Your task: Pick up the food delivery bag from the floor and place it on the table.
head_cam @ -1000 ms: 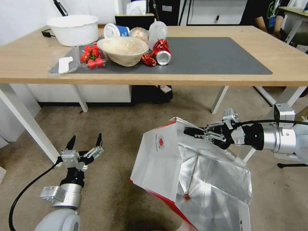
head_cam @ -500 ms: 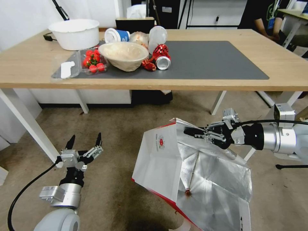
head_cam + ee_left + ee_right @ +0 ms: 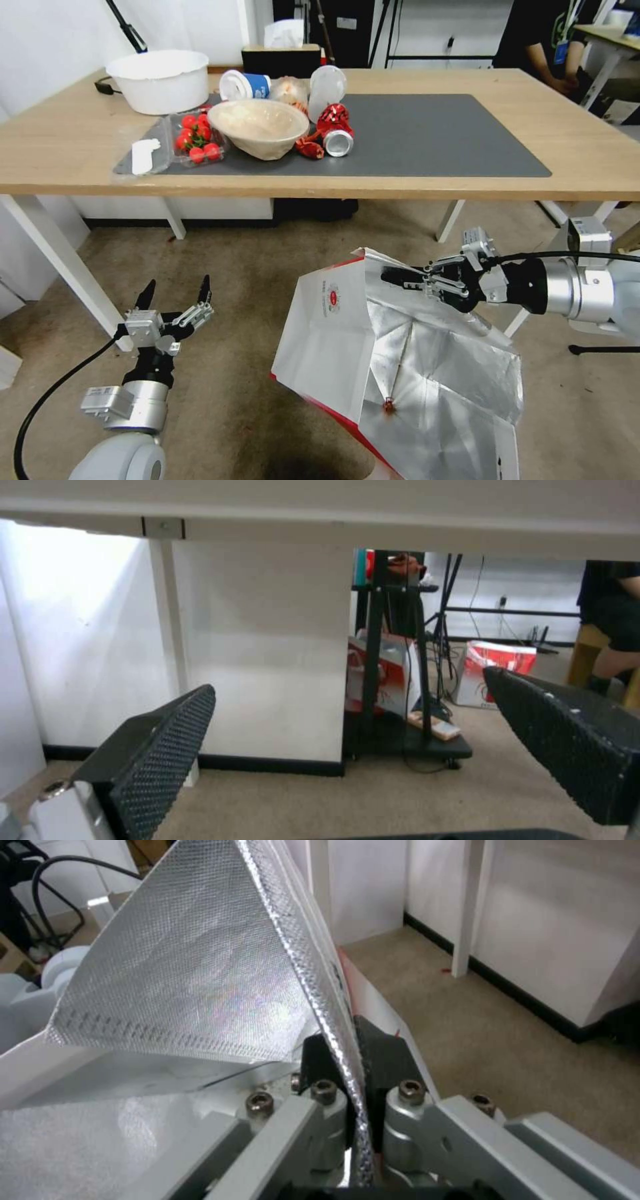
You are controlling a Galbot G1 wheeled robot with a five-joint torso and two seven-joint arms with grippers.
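The food delivery bag (image 3: pixel 333 340) is white with red edges and a small red logo. It stands tilted over the floor (image 3: pixel 253 267) in front of the table (image 3: pixel 600 153), its mouth wide and the silver foil lining (image 3: pixel 187 965) showing. My right gripper (image 3: pixel 393 275) is shut on the bag's upper rim, and in the right wrist view the gripper (image 3: pixel 350 1040) pinches the foil edge between its black pads. The bag's base runs past the head view's lower edge. My left gripper (image 3: pixel 175 293) hangs low on the left, open and holding nothing; in its own view the gripper (image 3: pixel 348 681) points under the table.
A white tub sits on the bare wooden tabletop; on the dark grey mat (image 3: pixel 467 133), at its left end, sit a box of red fruit (image 3: pixel 193 137), a beige bowl (image 3: pixel 257 127), a paper cup and a crushed red can (image 3: pixel 333 130). White table legs (image 3: pixel 60 267) (image 3: pixel 450 220) stand ahead.
The table has slid lower in the head view, so the camera has moved. Bag and both grippers keep their places in the view; the right gripper's hold is unchanged.
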